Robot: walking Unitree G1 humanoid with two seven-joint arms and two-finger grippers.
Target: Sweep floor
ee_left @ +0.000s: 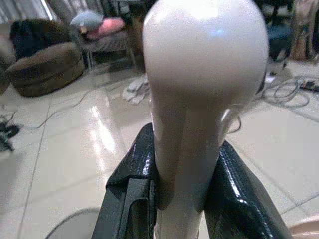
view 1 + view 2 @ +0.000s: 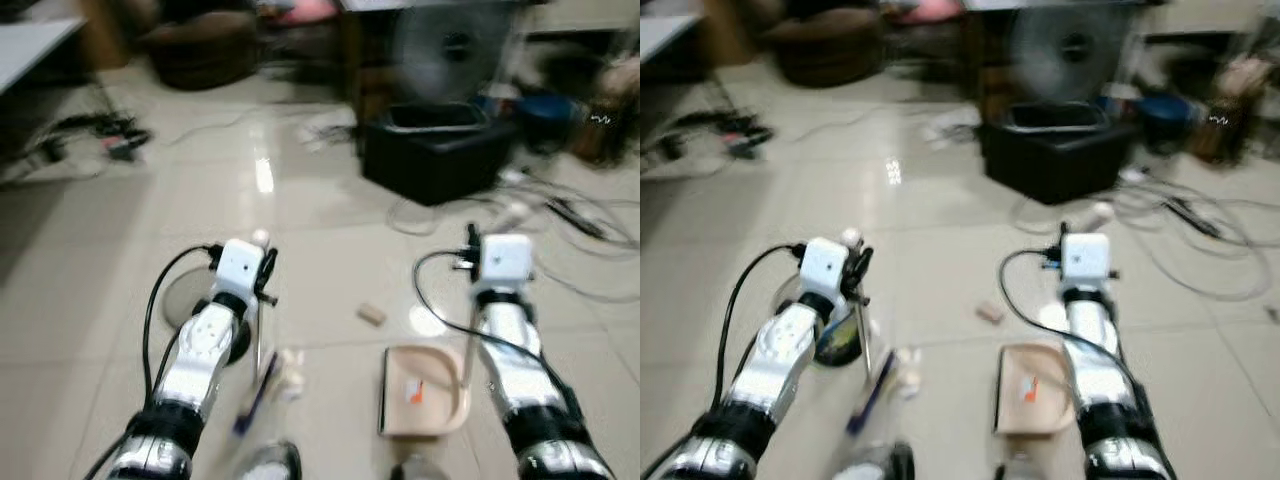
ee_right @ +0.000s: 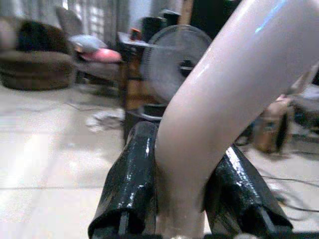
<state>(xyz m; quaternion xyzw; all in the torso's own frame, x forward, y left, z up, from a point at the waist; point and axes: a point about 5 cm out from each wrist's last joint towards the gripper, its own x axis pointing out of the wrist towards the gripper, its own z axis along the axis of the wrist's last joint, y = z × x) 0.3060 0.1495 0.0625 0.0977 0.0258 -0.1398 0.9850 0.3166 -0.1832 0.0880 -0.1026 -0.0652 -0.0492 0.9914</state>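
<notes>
Both grippers clenched on cream handles, dustpan low on the tiled floor with debris inside

The beige dustpan (image 2: 425, 392) lies on the floor (image 2: 330, 210) just inside the right arm, its dark lip turned toward the left arm; an orange scrap (image 2: 414, 393) sits in it, and a small tan scrap (image 2: 371, 315) lies on the tiles just ahead. The right gripper (image 3: 192, 199) is clamped on the dustpan handle (image 3: 229, 94), which curves upward; the left gripper (image 1: 187, 194) squeezes the rounded top of the broom handle (image 1: 204, 79), its shaft running steeply down to blurred bristles (image 2: 265, 385) beside the left arm. Further off stands a black bin (image 2: 435, 150), contents not discernible, with a fan (image 2: 450, 45) behind and cables (image 2: 560, 215) strewn right; the far room is blurred
</notes>
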